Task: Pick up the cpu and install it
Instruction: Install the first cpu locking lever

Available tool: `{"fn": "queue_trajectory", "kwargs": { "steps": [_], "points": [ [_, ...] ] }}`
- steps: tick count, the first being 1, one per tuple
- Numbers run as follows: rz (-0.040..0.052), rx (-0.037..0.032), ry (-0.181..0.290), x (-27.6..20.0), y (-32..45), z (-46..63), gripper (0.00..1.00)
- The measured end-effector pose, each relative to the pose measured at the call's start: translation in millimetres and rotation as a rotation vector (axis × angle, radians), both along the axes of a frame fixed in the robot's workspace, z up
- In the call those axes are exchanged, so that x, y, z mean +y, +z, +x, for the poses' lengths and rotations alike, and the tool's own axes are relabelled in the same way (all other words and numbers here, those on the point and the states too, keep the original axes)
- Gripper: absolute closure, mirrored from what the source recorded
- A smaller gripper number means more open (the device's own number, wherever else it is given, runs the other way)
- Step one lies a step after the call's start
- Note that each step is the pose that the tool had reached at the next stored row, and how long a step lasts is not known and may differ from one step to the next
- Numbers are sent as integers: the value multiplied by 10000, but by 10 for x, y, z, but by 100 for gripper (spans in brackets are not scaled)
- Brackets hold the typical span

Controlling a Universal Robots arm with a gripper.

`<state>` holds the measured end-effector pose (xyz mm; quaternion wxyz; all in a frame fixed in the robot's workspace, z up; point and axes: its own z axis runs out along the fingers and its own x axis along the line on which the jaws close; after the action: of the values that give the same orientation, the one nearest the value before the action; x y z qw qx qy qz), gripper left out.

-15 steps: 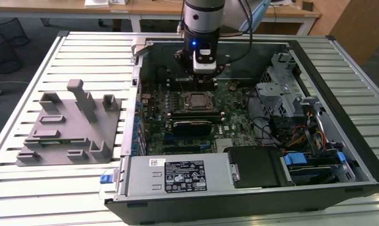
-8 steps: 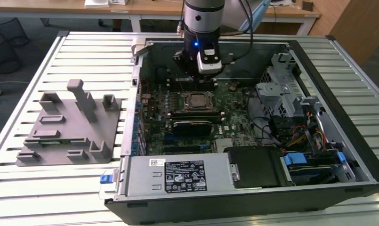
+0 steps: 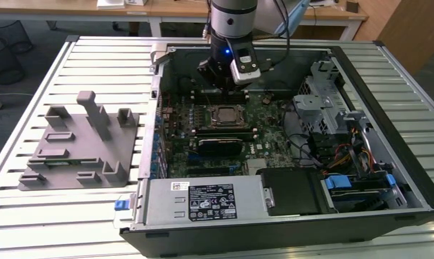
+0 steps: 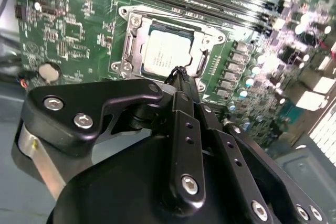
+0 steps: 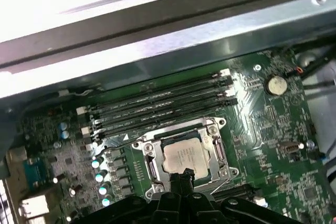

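Exterior view, entry: computer case [image 3: 274, 237], side panel off, lying on the slatted counter [image 3: 59, 216]; grey fixture [image 3: 80, 145] with upright posts close beside the case, toward the exterior view's left

Motherboard [image 3: 270, 135]: green, flat on the case floor; socket frame [image 4: 131, 22] near its middle, memory slots [image 5: 157, 103] just beside the frame

Cpu [image 4: 167, 53]: pale silver square, lying flat inside the socket frame, nothing resting on it; square in outline, so no long axis to reckon with

Hand [image 4: 181, 73]: black, two fingers drawn together to a single tip, no gap between them in both wrist views, nothing held

Relation: hand hangs above the board, apart from the cpu. In both wrist views the tip lines up with the cpu's nearer edge. In the exterior view the hand stands over the memory slots, just past the socket on the side farther from the camera. The cpu therefore lies below and slightly ahead of the tip

Judgement: cpu sits in its socket and the hand is empty, so the placing looks done; whether the frame is latched cannot be told
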<state>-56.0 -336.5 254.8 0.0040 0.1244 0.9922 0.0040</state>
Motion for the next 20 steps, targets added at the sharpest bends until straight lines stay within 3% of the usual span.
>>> {"fn": "queue_trajectory", "kwargs": {
  "steps": [10,12,14,15,20],
  "points": [
    [6,0,1803,0,-11,0,89],
    [117,-10,2039,0,-14,0,89],
    [445,-39,2168,0,-16,0,89],
    [550,-45,2232,0,-17,0,89],
    [553,16,2817,0,-17,0,89]
  ]
}}
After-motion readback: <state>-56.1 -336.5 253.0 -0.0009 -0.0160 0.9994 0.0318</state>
